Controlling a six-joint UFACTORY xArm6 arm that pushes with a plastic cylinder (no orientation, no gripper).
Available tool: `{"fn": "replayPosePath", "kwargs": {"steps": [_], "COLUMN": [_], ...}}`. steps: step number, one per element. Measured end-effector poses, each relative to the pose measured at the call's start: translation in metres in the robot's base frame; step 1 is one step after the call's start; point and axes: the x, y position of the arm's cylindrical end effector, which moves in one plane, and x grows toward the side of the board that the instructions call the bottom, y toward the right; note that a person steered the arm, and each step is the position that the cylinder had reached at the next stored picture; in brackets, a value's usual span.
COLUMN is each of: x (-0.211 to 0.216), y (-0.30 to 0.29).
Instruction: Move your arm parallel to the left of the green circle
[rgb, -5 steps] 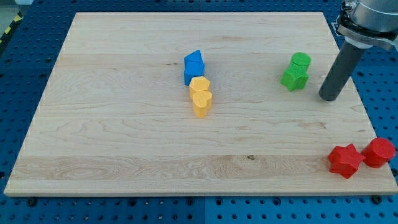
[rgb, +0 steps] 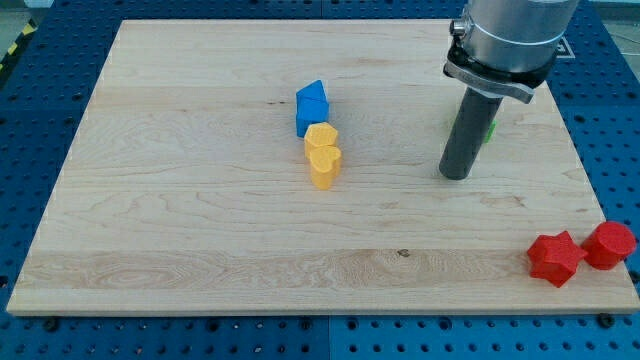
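- One dark straight rod hangs from the grey metal arm (rgb: 508, 40) at the far right of the scene, and my tip (rgb: 455, 176) rests on the pale wooden board (rgb: 200, 200).
- There is no pincer on this arm, only the rod, so nothing opens, closes or grips.
- The green blocks are almost wholly hidden behind the rod; only a thin sliver of green (rgb: 491, 127) shows at the rod's right edge, and its shape cannot be made out from that sliver.
- My tip sits just to the left of and slightly nearer than that green sliver; whether the rod touches the green cannot be told.
- Near the middle of the board stand two blue blocks, a triangle and, just nearer, a cube-like one.
- Touching the cube-like one on its near side is a yellow hexagon-like block (rgb: 320, 136), and right against that, nearer still, a yellow heart-shaped block (rgb: 325, 166); the four form a short line running from far to near.
- My tip is well apart from this line, to its right.
- At the near right corner of the board lie a red star-shaped block (rgb: 554, 258) and, just to its right, a red round block (rgb: 610, 244), close together.
- The board lies on a blue perforated table (rgb: 30, 90), which shows on all sides.
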Motion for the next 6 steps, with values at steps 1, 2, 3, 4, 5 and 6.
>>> {"fn": "replayPosePath", "kwargs": {"steps": [1, 2, 3, 4, 5, 6], "x": [0.0, -0.003, -0.017, -0.035, -0.048, -0.076], "y": [-0.008, -0.035, -0.048, -0.049, -0.052, -0.054]}}
